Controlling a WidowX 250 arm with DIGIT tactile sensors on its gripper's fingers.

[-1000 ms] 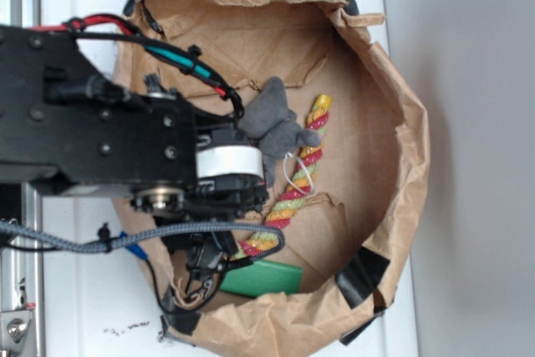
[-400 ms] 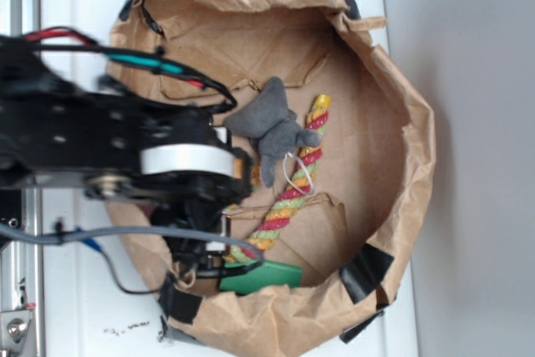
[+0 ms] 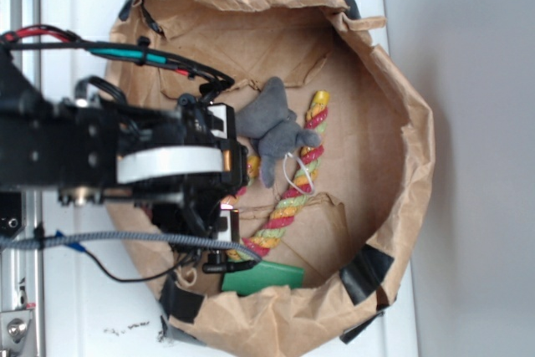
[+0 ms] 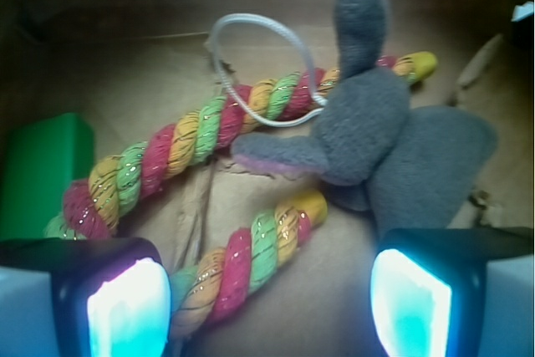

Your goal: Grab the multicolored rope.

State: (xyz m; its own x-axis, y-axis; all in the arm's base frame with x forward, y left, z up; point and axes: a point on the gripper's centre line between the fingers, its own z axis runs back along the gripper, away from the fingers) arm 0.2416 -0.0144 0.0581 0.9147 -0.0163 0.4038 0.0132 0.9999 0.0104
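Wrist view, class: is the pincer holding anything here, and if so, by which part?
Nothing is held. The pincer is open, its fingers apart above the multicolored rope, not closed on it.

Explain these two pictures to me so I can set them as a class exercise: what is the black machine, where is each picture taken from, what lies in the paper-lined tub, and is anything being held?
The black machine is a robot arm. One picture looks down on the scene from outside; the other comes from a camera on the arm's wrist, looking out past its gripper, whose two glowing fingers frame the bottom corners.

The tub is a brown paper bag with its rim rolled down. Inside lie a multicolored rope, twisted from red, yellow and green strands and bent back on itself, a grey plush toy with a white string loop lying across the rope, and a green block near the edge.

Nothing is held. The gripper is open above the rope's nearer strand, apparently lined up to grab it.
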